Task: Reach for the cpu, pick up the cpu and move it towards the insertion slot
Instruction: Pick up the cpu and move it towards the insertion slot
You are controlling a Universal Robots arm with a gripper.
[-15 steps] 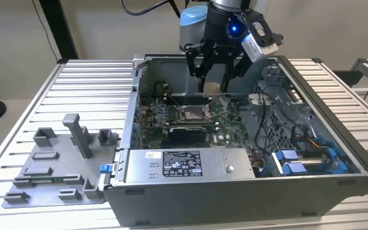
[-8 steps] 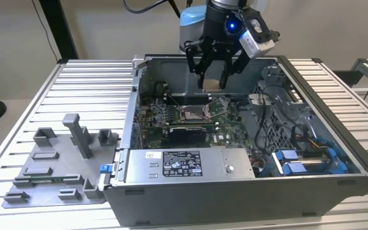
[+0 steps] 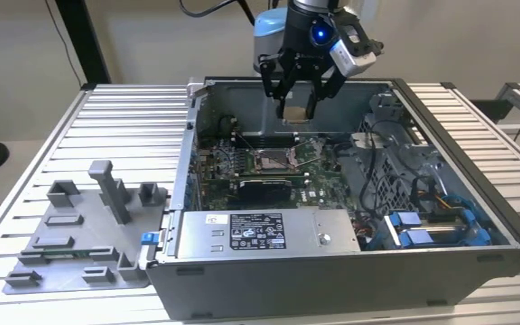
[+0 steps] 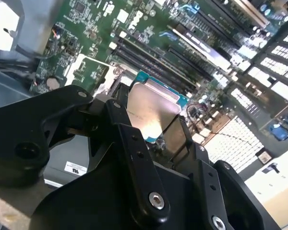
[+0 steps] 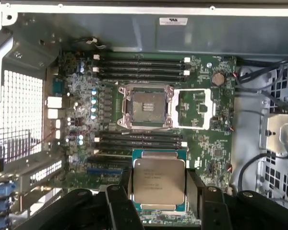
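My gripper hangs over the back part of the open computer case, shut on the cpu. The cpu is a thin square chip with a pale silver top and a teal-green rim, held by two opposite edges between the black fingers in both wrist views. The insertion slot lies on the green motherboard, a shiny metal frame around a dark centre, with its cover plate swung open beside it. In the exterior view the insertion slot sits below the held cpu and nearer the camera.
Black memory slots flank the socket on two sides. A grey power supply box fills the case's near side, with cables and blue parts on the exterior view's right. A grey fixture plate with blocks lies on the slatted table at the left.
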